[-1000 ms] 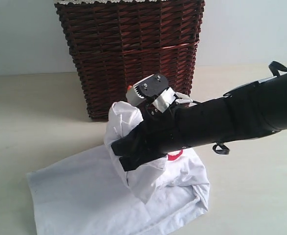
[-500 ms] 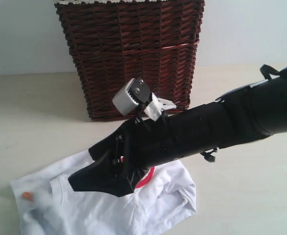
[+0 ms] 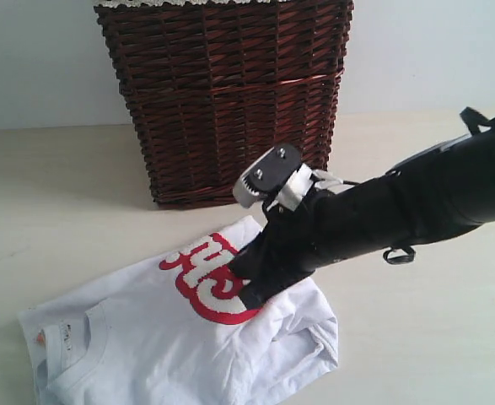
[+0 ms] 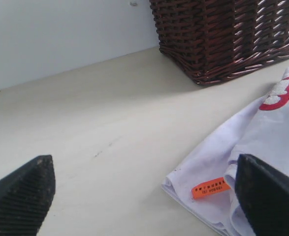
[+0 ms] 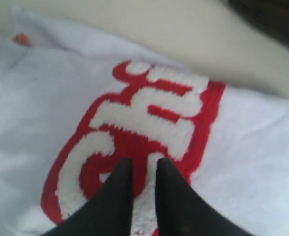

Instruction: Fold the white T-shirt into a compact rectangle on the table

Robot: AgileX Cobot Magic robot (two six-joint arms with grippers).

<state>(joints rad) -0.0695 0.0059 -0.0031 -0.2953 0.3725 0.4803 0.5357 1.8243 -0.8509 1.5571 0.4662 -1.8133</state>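
Wicker-brown at the upper centre of the exterior view: tall basket (image 3: 222,101), lace trim (image 3: 222,3) along its top edge, standing on the table (image 3: 61,186). Below it, across lower left and centre: white T-shirt (image 3: 137,346), lying rumpled and partly flattened on the table, red band (image 3: 201,283) with fuzzy white lettering facing up. Reaching in from the right edge: black right arm (image 3: 416,202), its right gripper (image 3: 245,285) down at the right end of the red band, jaws unreadable from this angle.

Left wrist view: left gripper (image 4: 144,164) spread wide, one ribbed dark fingertip (image 4: 26,196) at lower left, the other at lower right, bare table between, touching nothing. Edge of the white T-shirt at the right of the frame, orange tag (image 4: 210,187) on it just beside the lower-right fingertip. Basket corner at upper right, pale wall (image 4: 60,34) at upper left.

Right wrist view: two black fingers (image 5: 110,201) at bottom centre, drawn almost together, only a thin slit between, tips over the red band and its white letters. Cannot tell whether any cloth is pinched. White T-shirt filling most of the frame, strip of table along the top.
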